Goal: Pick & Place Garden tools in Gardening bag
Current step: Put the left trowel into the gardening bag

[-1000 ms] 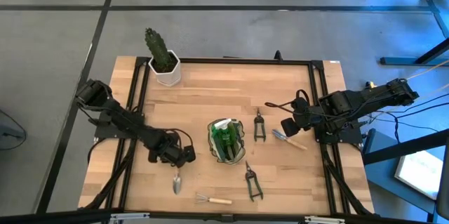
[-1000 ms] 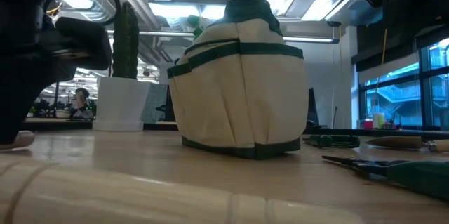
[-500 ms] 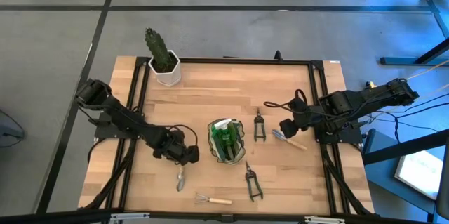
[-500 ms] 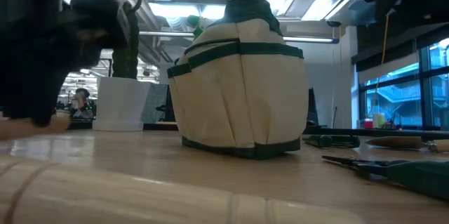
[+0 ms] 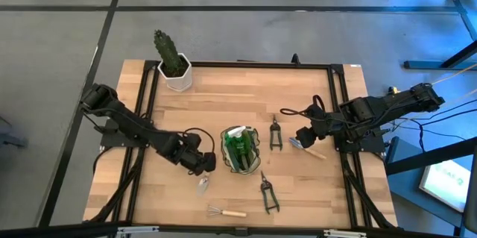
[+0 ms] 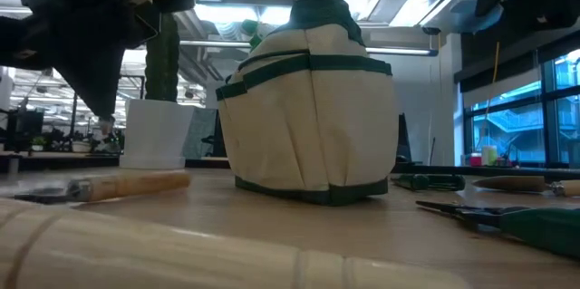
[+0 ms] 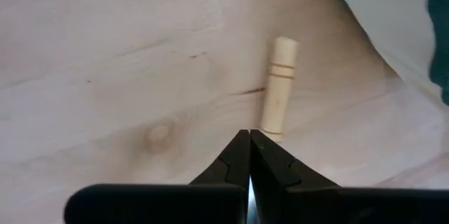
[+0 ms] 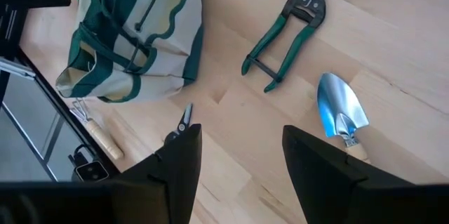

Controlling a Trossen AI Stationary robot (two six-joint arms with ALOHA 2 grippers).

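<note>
Empty above the small trowel, the left gripper sits lower-left of centre, fingers clamped together; the gardening bag lies just right.

Pale wood, soft cloth and bright metal around my matt black fingers

My left fingers are dull black plastic, pressed together over a smooth, pale turned-wood handle with two scored rings; the table under it is light planked wood, satin, with knots and fine grain; the bag is soft cream cloth trimmed in green fabric; past my right fingers, equally matt black, the trowel blade is polished, mirror-bright metal, and the shears have dark metal blades with glossy green coated grips
</note>
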